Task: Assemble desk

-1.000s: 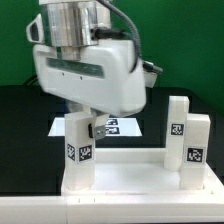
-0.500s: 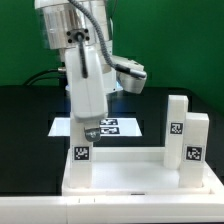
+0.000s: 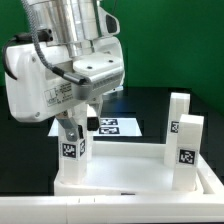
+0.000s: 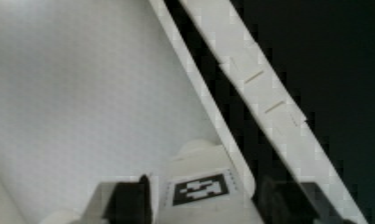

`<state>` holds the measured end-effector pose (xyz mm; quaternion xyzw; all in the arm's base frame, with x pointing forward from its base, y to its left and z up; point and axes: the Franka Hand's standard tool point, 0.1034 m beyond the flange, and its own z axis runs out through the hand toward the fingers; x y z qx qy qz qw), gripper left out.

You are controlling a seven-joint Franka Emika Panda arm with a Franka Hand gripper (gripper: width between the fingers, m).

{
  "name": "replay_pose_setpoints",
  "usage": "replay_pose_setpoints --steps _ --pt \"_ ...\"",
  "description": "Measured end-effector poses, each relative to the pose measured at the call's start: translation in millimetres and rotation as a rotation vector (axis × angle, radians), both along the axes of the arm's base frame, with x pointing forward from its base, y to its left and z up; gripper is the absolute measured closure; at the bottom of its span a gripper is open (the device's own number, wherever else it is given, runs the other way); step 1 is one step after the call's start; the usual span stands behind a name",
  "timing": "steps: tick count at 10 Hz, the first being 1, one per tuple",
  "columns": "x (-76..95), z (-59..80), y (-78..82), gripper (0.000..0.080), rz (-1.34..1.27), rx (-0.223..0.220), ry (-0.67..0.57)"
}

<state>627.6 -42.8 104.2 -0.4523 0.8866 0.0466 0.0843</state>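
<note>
Exterior view, item by item. Desk tabletop (image 3: 120,178): white, rimmed, lying flat on the black table (image 3: 20,150) at the front of the scene. Legs standing on it: one at the exterior view's left (image 3: 70,148), upright in the near-left corner with a black-and-white tag on its face; two at the exterior view's right, a front one (image 3: 188,150) and a taller-looking one just behind it (image 3: 180,115), both upright and tagged. A fourth leg is not visible from here. Marker board (image 3: 118,127): flat and white, lying on the table behind the tabletop, partly hidden by the arm. Robot arm (image 3: 60,75): bulky white housing, hanging over the left leg and covering its top.

Wrist view. Gripper (image 4: 203,205): dark fingers (image 4: 118,200) sit on either side of the tagged left leg, clasped around it, with the tag facing the camera. Beyond the leg the tabletop's white floor and long rim run away against the dark table.
</note>
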Motion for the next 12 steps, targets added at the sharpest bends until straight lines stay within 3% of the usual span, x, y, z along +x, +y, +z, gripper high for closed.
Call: replay_pose_setpoints --steps 3,4,5,7,12 --pt "-0.2 -0.1 0.2 0.0503 -0.040 0.003 0.008" --pt "1.4 8.2 2.8 0.0318 -0.022 0.007 -0.004" --pt "-2.3 23.5 5.3 0.0207 0.007 0.017 -0.025" --pt "-5.3 44.6 6.2 0.0160 0.019 0.029 -0.053" --pt "-4.6 43.0 6.0 0.0150 0.026 0.027 -0.053"
